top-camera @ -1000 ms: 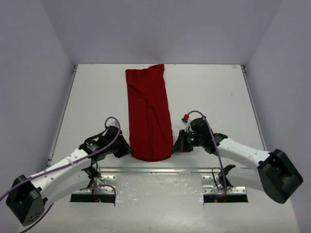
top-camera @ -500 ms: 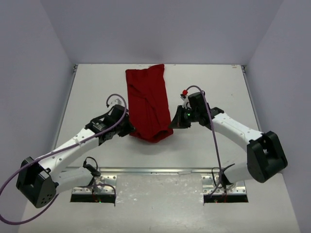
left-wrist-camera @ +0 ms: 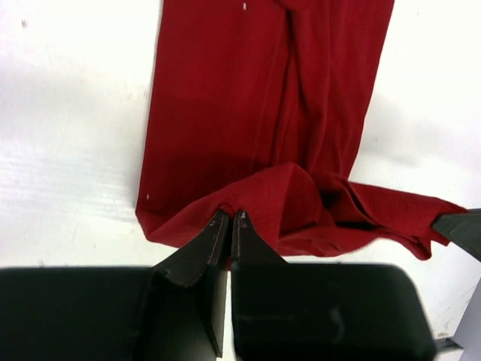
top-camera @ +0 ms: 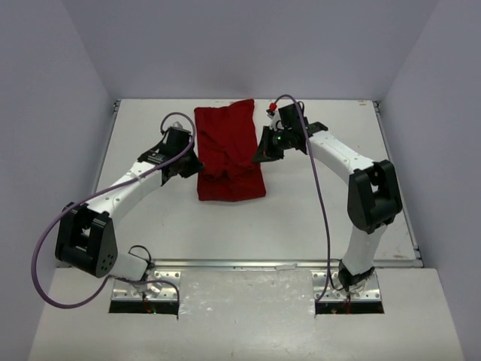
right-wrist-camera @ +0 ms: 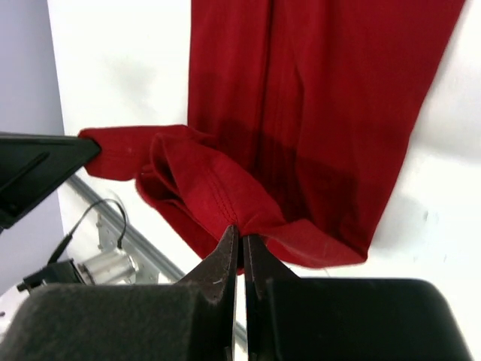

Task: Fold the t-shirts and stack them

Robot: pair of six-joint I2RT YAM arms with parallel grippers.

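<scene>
Two pincers have carried the near hem far up the white surface (top-camera: 316, 218) over the last second. From above, the deep-red t-shirt (top-camera: 229, 154) lies doubled and shorter at the far middle, between left pincer (top-camera: 189, 167) and right pincer (top-camera: 259, 156). Left wrist: tips clamped shut on a raised hem fold. Right wrist: tips pinching bunched hem above flat, creased cloth

No text, label, brand, number or sign can be read in any of the views. The t-shirt (top-camera: 228, 154) is plain deep-red cloth with no print or tag lettering showing.
</scene>
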